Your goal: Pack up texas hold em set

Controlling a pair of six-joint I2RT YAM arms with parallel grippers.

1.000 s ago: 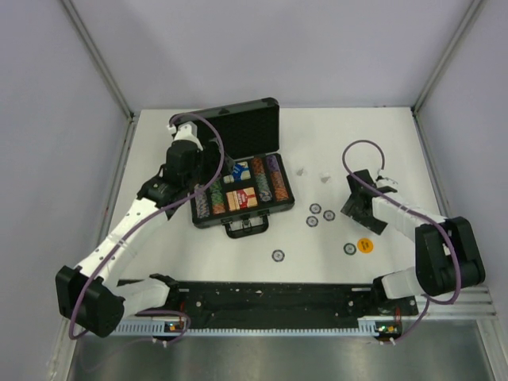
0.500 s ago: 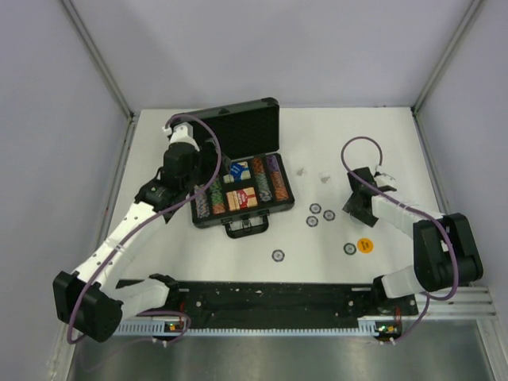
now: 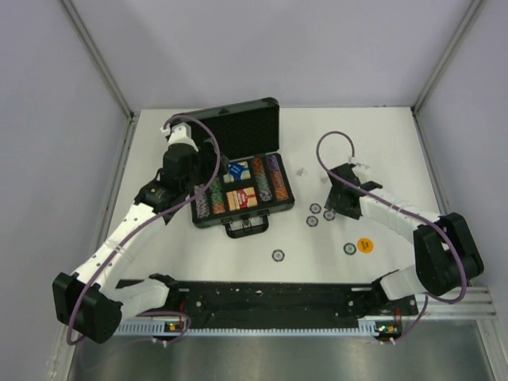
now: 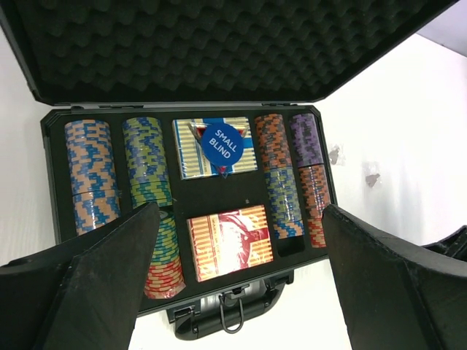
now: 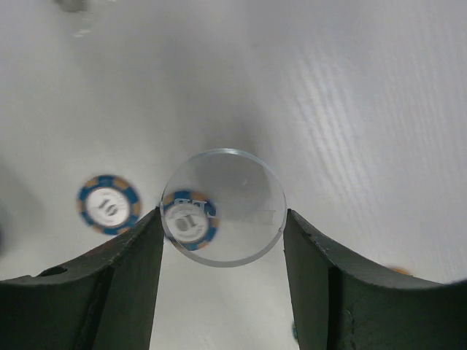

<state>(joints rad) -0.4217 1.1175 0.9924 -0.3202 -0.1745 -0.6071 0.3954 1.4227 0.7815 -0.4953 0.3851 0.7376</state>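
Briefcase [image 3: 211, 221], black and foam-lined, is seen lying open on the white table [image 3: 397, 143], left of centre. Its lid [image 3: 242, 127] is raised toward the far side and its handle [image 3: 246, 230] is turned toward the arms. Multicoloured chip rows [image 4: 91, 175] are packed in the channels at both sides of the case. Between them a blue card deck [image 4: 191, 149] is lodged in the far compartment, with a blue "SMALL BLIND" disc [image 4: 221, 144] laid on top. A red card deck [image 4: 230, 240] is lodged in the near compartment.

The left claw [image 4: 238, 210] is poised above the case, spread wide, with nothing between its fingers.

The right claw [image 5: 222, 219] is placed over the table to the right of the case. It is closed partway on a clear round disc [image 5: 233, 182], whose two edges are touched by the fingers [image 5: 124, 277]. On the table beneath, a blue-and-orange chip marked 10 [image 5: 108, 204] is seen left of the disc, and a second such chip [image 5: 190, 220] is viewed through it.

Other loose chips [image 3: 278, 255] and an orange disc [image 3: 365, 245] are scattered on the table nearer the arms, apart from the case.
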